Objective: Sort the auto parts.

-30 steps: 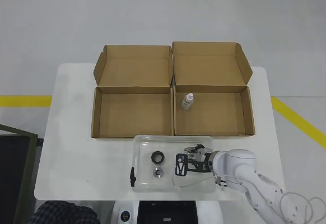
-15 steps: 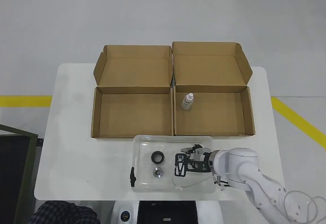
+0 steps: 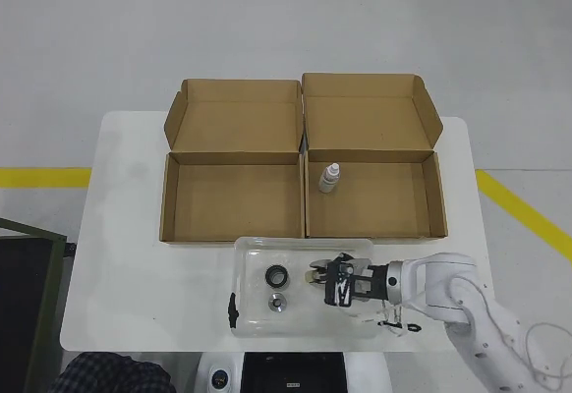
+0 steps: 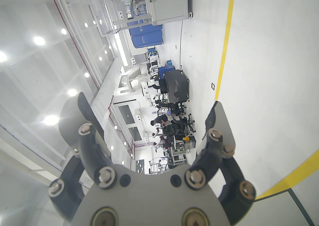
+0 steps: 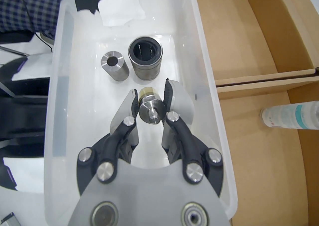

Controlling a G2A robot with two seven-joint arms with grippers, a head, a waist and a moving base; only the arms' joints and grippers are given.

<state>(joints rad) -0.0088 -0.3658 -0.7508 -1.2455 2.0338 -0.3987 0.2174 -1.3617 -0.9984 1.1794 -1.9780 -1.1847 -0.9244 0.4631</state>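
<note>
our right gripper (image 5: 150, 92) pinches a small metal pin (image 5: 150, 112) inside the clear bin (image 5: 203, 45), a short steel cylinder (image 5: 115, 65) and a bigger sleeve (image 5: 145, 59) wait just ahead of its fingertips, and one bottle (image 5: 290, 115) sits in the box (image 5: 251, 152) beside it, so we judge sorting barely begun.

You've closed the right gripper (image 5: 150, 93) since a second ago: its fingers (image 5: 169, 93), only partly open then, now pinch the small metal fitting (image 5: 149, 110) between them.
</note>
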